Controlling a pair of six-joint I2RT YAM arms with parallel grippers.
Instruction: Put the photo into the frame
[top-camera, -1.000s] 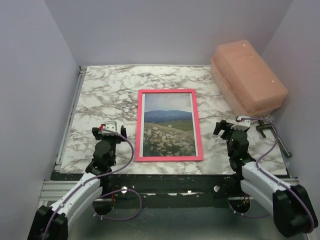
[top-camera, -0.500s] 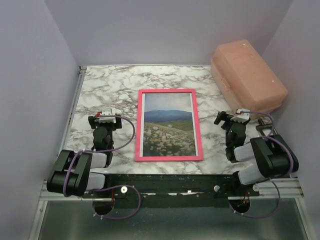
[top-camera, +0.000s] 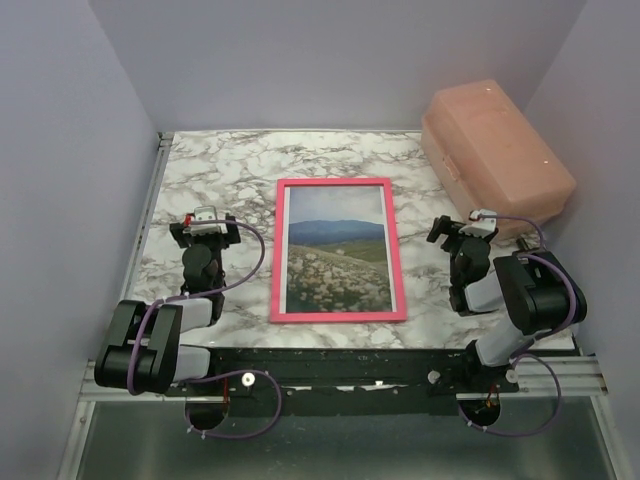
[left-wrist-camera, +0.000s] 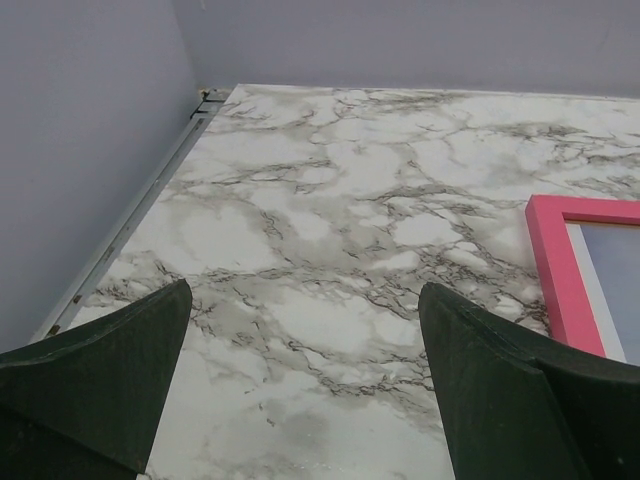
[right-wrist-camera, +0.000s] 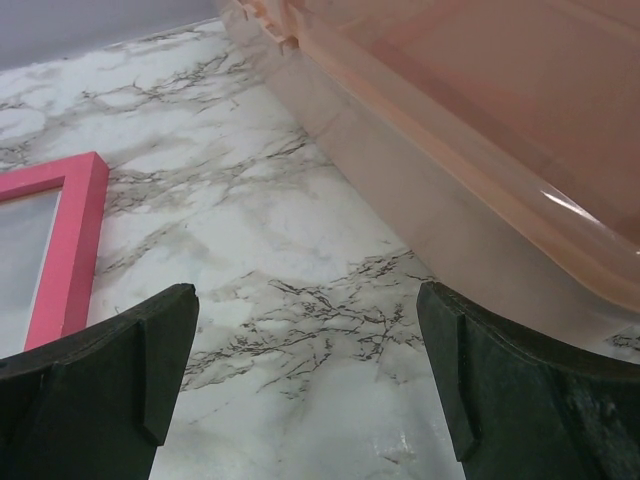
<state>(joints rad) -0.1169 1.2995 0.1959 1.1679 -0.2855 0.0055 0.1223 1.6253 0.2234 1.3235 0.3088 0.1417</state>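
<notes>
The frame (top-camera: 396, 250) is laid flat in the middle of the marbled desk (top-camera: 220, 170), pink front up, and the photo (top-camera: 337, 255) is seen inside its border with the hills and flowery field facing the overhead camera. No corner of paper is seen outside the pink edge, so the task is judged to be finished or nearly so. The left claw (top-camera: 205, 225) is held over bare desk to the left of the frame. Its fingers are spread wide in the left wrist view and nothing is gripped between them. The right claw (top-camera: 465, 230) is held to the right of the frame, between it and the peach lidded box (top-camera: 495, 155), likewise spread and empty. Both arms are folded low near their bases, each claw clear of the frame, presumably so that the seated photo is not disturbed. Only a corner of the pink border, with a bit of the photo inside it, is caught in each wrist view.
</notes>
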